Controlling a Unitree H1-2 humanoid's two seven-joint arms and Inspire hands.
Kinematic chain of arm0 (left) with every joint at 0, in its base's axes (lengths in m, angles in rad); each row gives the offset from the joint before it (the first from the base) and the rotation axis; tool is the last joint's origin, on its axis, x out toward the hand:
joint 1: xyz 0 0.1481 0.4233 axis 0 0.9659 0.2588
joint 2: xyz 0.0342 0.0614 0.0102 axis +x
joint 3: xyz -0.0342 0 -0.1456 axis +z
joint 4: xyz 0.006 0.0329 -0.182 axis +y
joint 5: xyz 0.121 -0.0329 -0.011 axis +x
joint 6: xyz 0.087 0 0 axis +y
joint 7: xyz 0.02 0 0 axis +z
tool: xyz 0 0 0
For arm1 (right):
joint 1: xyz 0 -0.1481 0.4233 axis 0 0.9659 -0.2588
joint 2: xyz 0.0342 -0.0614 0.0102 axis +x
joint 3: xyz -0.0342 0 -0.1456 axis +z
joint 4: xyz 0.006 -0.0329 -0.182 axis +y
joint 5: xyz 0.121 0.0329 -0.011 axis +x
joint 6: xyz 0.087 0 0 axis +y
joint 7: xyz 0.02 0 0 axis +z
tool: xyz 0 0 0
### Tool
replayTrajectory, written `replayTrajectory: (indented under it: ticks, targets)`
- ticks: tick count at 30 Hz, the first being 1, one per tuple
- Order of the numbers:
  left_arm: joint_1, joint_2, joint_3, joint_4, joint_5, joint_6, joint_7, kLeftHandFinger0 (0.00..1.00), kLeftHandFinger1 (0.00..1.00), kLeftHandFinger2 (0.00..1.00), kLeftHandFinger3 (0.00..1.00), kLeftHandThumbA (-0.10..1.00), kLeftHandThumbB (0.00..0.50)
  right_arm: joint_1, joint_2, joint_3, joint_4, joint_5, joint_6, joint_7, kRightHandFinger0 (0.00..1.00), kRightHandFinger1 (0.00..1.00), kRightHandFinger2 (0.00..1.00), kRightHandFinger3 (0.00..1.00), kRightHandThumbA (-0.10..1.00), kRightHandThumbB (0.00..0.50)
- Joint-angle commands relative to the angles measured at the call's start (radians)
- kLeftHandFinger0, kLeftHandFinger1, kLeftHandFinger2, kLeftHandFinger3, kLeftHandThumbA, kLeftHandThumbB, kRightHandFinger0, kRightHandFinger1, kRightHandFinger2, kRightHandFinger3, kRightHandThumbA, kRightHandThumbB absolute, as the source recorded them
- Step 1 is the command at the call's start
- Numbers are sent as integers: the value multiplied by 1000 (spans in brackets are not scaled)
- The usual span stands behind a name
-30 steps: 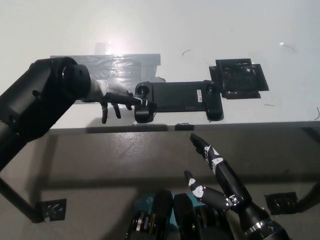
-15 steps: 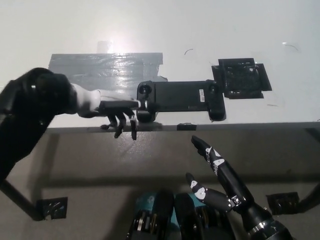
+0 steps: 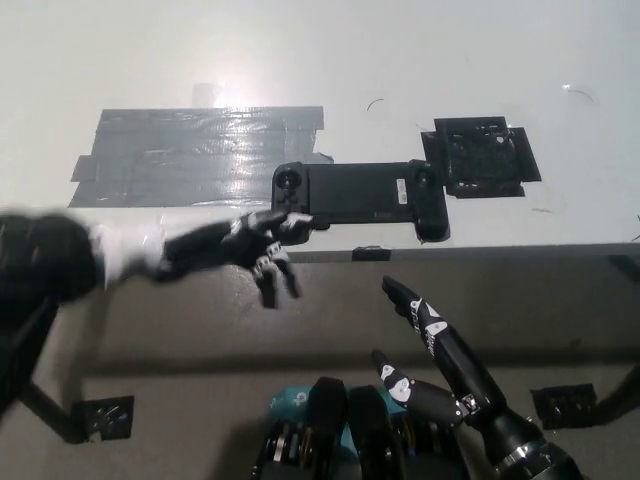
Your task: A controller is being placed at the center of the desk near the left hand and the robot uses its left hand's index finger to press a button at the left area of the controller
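L hand [image 3: 235, 250] sits at the desk's front edge, blurred, fingers apart and holding nothing; one fingertip [image 3: 292, 224] points toward the controller's left grip, the others droop over the edge; blur makes it impossible to tell if that tip touches the controller or hangs just beside it. Wrist and forearm run off to picture left, smeared.

Controller [image 3: 358, 194] lies flat near the desk's [image 3: 420, 60] front edge, about mid-desk, long axis left-right; left thumbstick [image 3: 290, 179] sits at its left end, just beyond the fingertip; a small light mark near the right end, too small to read. Behind and left of it a wide grey tape patch [image 3: 190, 155]; just right of it, touching or nearly so, a black square pad [image 3: 482, 155].

R hand [image 3: 435, 360] rests low at bottom right, below desk level, well apart from the controller, fingers spread, empty.

Step, as I judge it: press at the left area is over, L hand withdrawing; tip looks off the button cluster, at the grip's lower corner. Next move calls for: keep drawing L hand back from the controller and desk, toward the body; keep fingers clear so they don't shove the controller sideways, since nothing visibly pins it.

Writing/brands: none legible; no logo readable on controller, pad or tape.
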Motion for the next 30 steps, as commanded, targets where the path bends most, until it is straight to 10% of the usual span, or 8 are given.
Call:
replayTrajectory:
  ticks: [1,4,9,30]
  targets:
    - [317,-202,202,-205,-139,-38,271,1000,1000,1000,1000,1000,356,-14,3,5,-41,27,-10,24,1000,1000,1000,1000,499,240]
    - [494,-324,163,-81,139,-409,454,1000,1000,1000,1000,1000,280,3,11,5,-28,41,-41,22,1000,1000,1000,1000,699,200]
    - [579,-382,148,30,289,-645,573,1000,1000,1000,1000,1000,242,52,22,11,-40,44,-44,13,1000,1000,1000,1000,835,190]
    - [619,-433,149,113,346,-804,678,1000,1000,1000,1000,1000,239,73,36,4,-27,61,-68,13,1000,1000,1000,1000,870,213]
